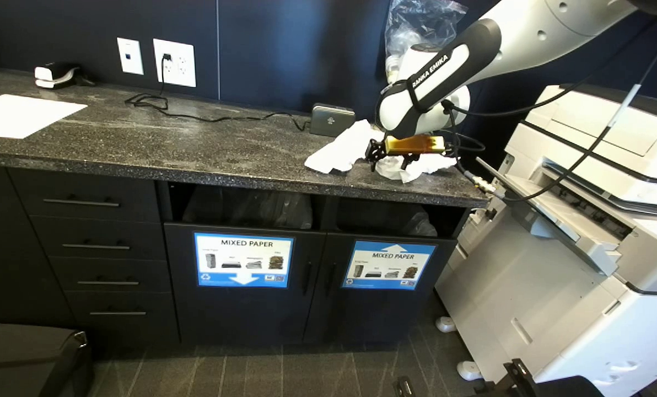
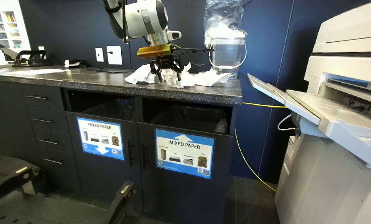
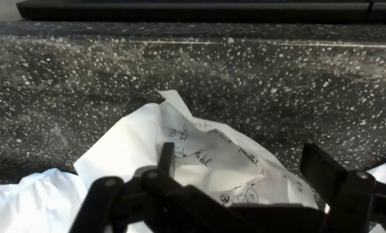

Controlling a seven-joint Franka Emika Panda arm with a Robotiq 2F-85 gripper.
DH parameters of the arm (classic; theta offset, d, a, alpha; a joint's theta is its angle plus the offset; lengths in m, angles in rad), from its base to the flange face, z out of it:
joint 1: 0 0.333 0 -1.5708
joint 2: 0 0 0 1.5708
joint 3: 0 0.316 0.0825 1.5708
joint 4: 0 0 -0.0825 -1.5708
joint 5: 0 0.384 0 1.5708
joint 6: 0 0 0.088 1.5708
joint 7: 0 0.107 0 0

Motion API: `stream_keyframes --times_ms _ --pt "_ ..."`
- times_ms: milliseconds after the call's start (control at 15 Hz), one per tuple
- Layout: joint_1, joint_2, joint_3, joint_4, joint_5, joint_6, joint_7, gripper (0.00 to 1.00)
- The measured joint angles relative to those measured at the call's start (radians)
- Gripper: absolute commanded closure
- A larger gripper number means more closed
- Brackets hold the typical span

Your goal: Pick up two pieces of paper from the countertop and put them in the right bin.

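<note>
Tool spread, nothing pinched; inked crumpled paper on the table lies below it, seen between the fingers; touching, can't tell; long axis unreadable; probably straight down, then pinch.

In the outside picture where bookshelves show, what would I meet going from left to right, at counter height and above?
Bookshelves, small black-and-white gadget, small wall plate, power outlet, the robot's open black fingers, see-through bucket, large printer.
</note>
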Motion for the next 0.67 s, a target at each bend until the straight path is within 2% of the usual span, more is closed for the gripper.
stream_keyframes --times_ms 400,467,533,667 --pt "0.005 0.04 -0.011 0.024 0.014 0.016 -0.003 0.0" --pt "0.005 0.046 -0.013 0.027 0.014 0.021 -0.003 0.25" --pt "0.006 0.05 -0.015 0.03 0.014 0.026 -0.003 0.25" --pt "0.007 0.054 -0.018 0.037 0.018 0.03 -0.003 0.41"
